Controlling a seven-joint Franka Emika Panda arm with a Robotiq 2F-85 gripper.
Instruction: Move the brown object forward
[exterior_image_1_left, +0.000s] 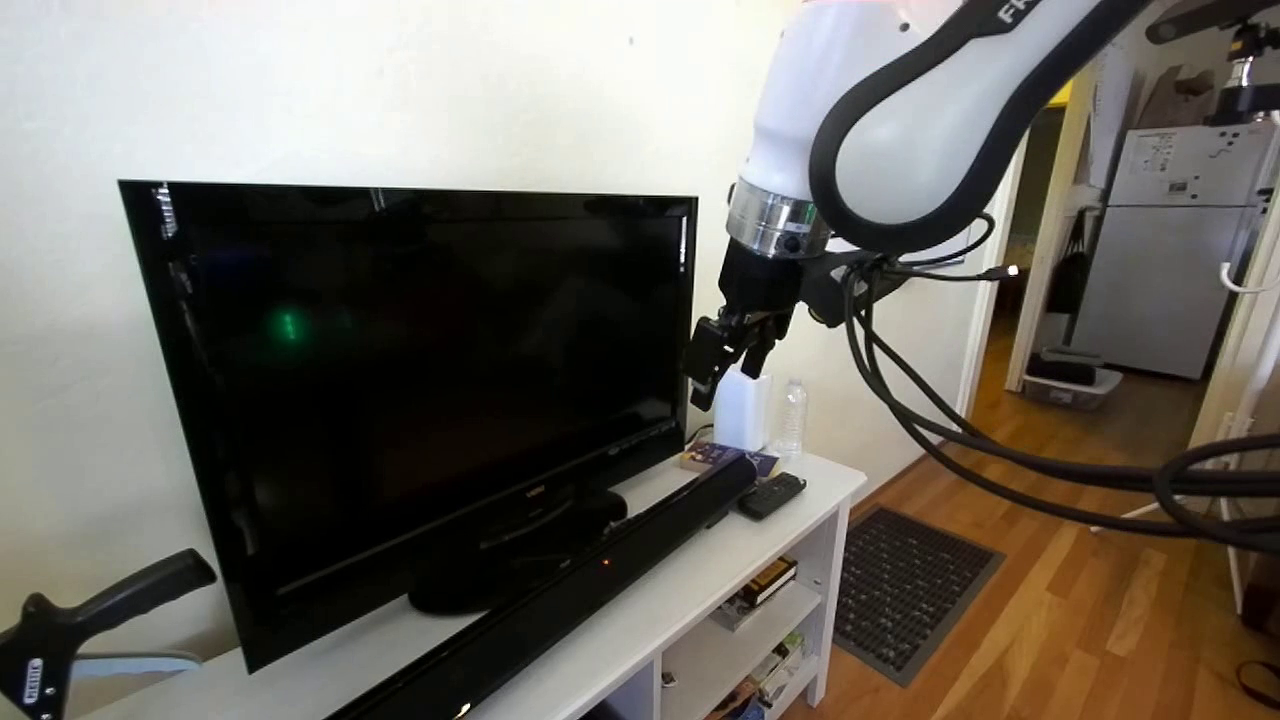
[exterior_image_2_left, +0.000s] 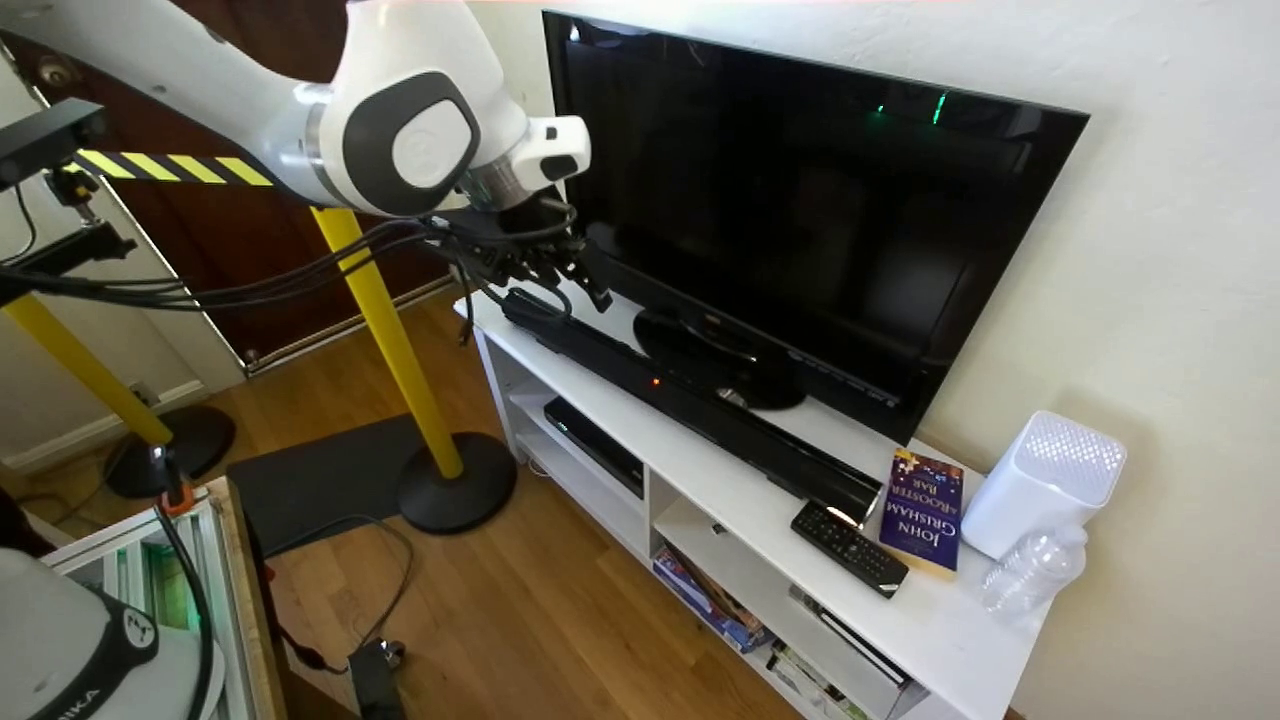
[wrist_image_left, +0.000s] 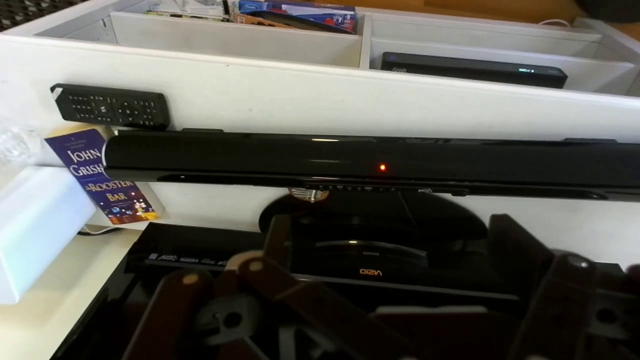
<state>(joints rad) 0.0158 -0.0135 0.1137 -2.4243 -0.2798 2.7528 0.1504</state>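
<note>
The brown object (wrist_image_left: 309, 194) is a small rounded brown item with thin silvery strips. It shows in the wrist view, behind the long black speaker bar (wrist_image_left: 260, 155) and in front of the TV's dark oval base; the bar hides part of it. In an exterior view a small shiny patch (exterior_image_2_left: 732, 397) at the same place behind the bar is probably this item. My gripper (wrist_image_left: 390, 225) is open and empty, its two fingers wide apart. In both exterior views the gripper (exterior_image_1_left: 728, 385) (exterior_image_2_left: 575, 290) hangs in the air above the white stand, in front of the TV.
The large black TV (exterior_image_2_left: 800, 220) stands close behind the bar. A remote (exterior_image_2_left: 850, 547), a purple book (exterior_image_2_left: 922, 512), a white box-shaped device (exterior_image_2_left: 1045, 485) and a clear bottle (exterior_image_2_left: 1035, 570) sit at one end of the white stand (exterior_image_2_left: 960, 640). Cables hang from the arm.
</note>
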